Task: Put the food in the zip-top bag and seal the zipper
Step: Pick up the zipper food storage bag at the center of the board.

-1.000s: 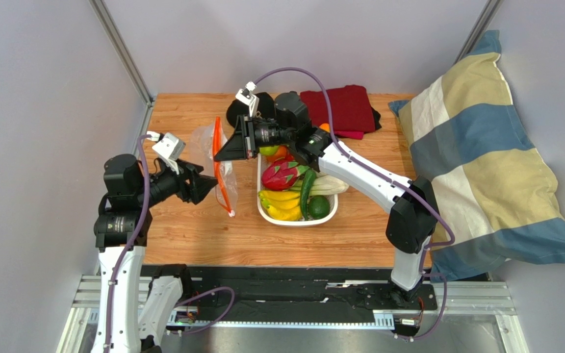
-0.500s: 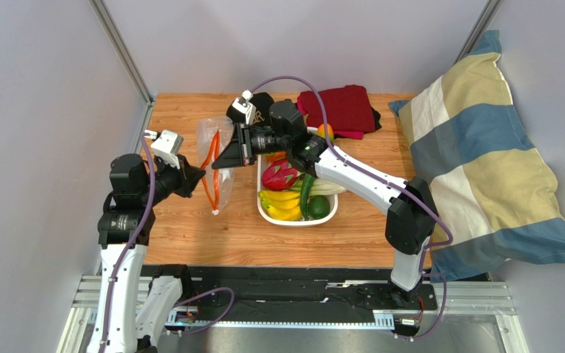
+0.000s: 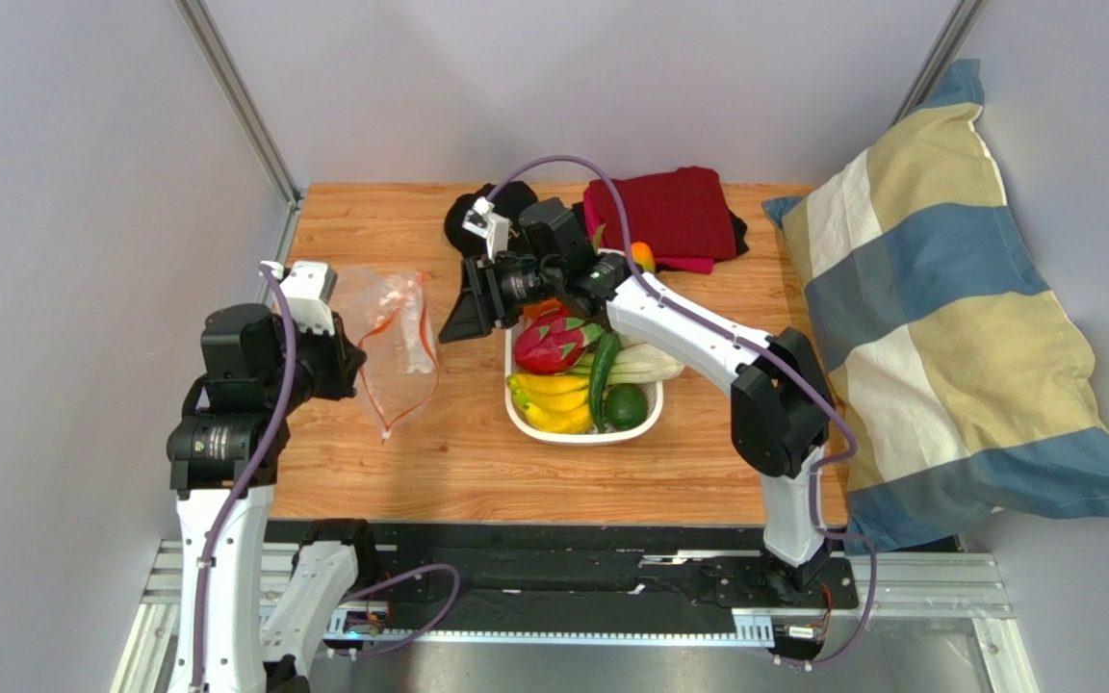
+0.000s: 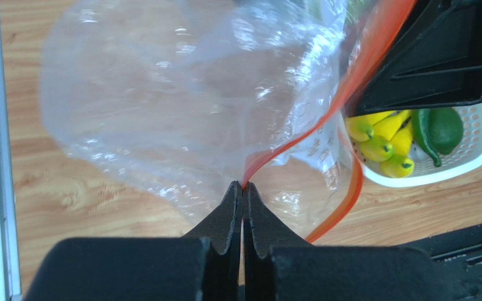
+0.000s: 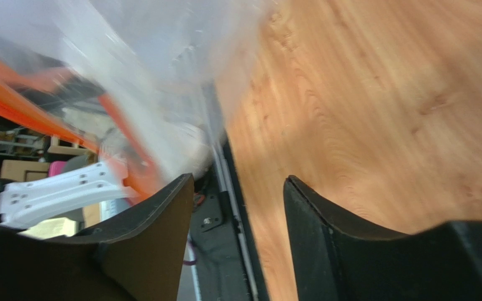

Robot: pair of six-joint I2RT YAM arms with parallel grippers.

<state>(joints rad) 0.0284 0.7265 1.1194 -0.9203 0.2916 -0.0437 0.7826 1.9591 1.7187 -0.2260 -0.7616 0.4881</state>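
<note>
1. Progress: early. Loading has not begun and the seal is open, so every fruit has yet to go in and the closing comes after that.
2. The zip-top bag [image 3: 399, 335] sits at 9 o'clock of the white basket [image 3: 524, 416], near it. The film is clear and crinkled, with nothing visible inside. I cannot tell whether its lower corner touches the table.
3. The zipper [image 4: 316, 122] has parted lips. In the left wrist view one lip runs toward 1 o'clock and the other sags toward 4 o'clock.
4. The left gripper [image 4: 243, 191] has its fingers pressed together, pinching the red strip partway along one lip.
5. The right gripper [image 5: 237, 207] has its fingers spread with nothing between them. It is at the bag's 3 o'clock edge, at 10 o'clock of the basket. Whether it touches the film is unclear.
6. Basket contents:
   - pink dragon fruit [image 3: 550, 344] at centre
   - round green fruit [image 3: 627, 407] at 4 o'clock
   - bananas [image 3: 552, 399] at 7 o'clock
   - greens [image 3: 647, 361] at 3 o'clock
   - mango [image 3: 547, 309] at 12 o'clock, partly under the right arm
</note>
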